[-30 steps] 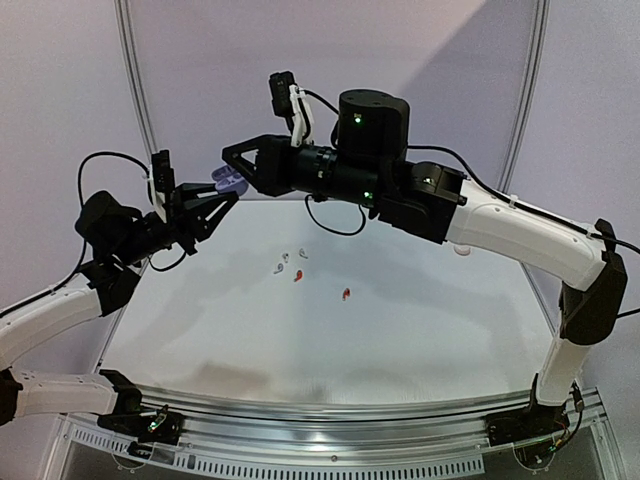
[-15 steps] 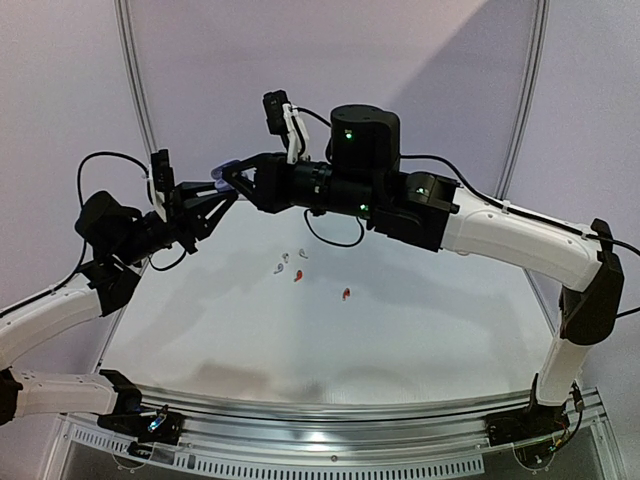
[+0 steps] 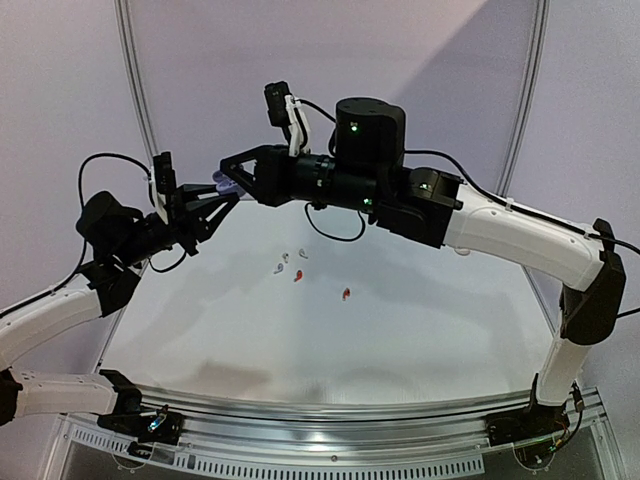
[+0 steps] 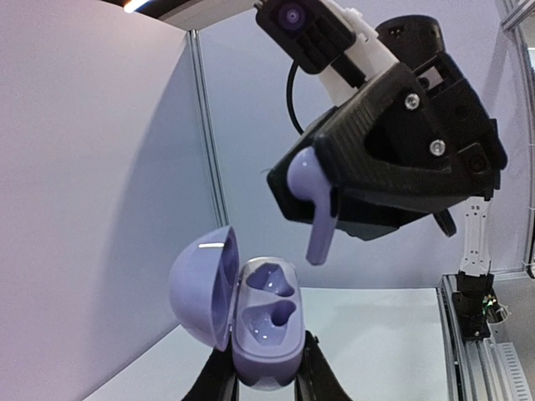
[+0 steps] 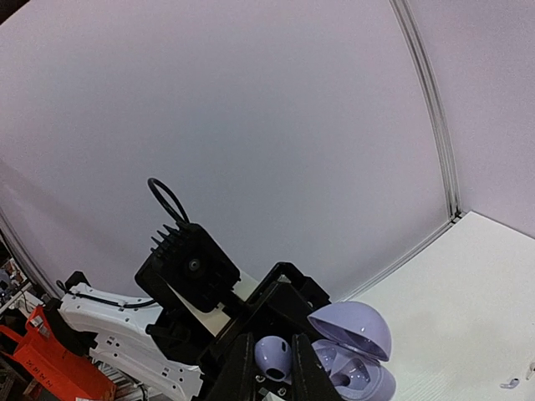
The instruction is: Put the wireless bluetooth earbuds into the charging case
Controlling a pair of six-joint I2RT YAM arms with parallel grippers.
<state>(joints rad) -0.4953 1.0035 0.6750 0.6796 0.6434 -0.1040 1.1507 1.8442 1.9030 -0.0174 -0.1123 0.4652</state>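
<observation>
My left gripper (image 4: 263, 372) is shut on the base of a lilac charging case (image 4: 266, 330). The case's lid stands open to the left, and both of its sockets are empty. My right gripper (image 5: 273, 368) is shut on a lilac earbud (image 5: 272, 357). That earbud (image 4: 311, 200) hangs stem down just above and right of the case, apart from it. In the top view both grippers meet high over the table's back left, left gripper (image 3: 228, 197) under right gripper (image 3: 226, 166). Two white earbuds (image 3: 284, 262) and two red earbuds (image 3: 298, 276) lie on the table.
The white table (image 3: 400, 340) has a metal rail along its near edge. A small white round object (image 3: 462, 250) peeks out behind the right forearm. Pale wall panels close off the back and sides. The second red earbud (image 3: 345, 293) lies near mid-table.
My right gripper with the lilac earbud drifted closer to the case, then eased back slightly. The left arm and the case have stayed still.
</observation>
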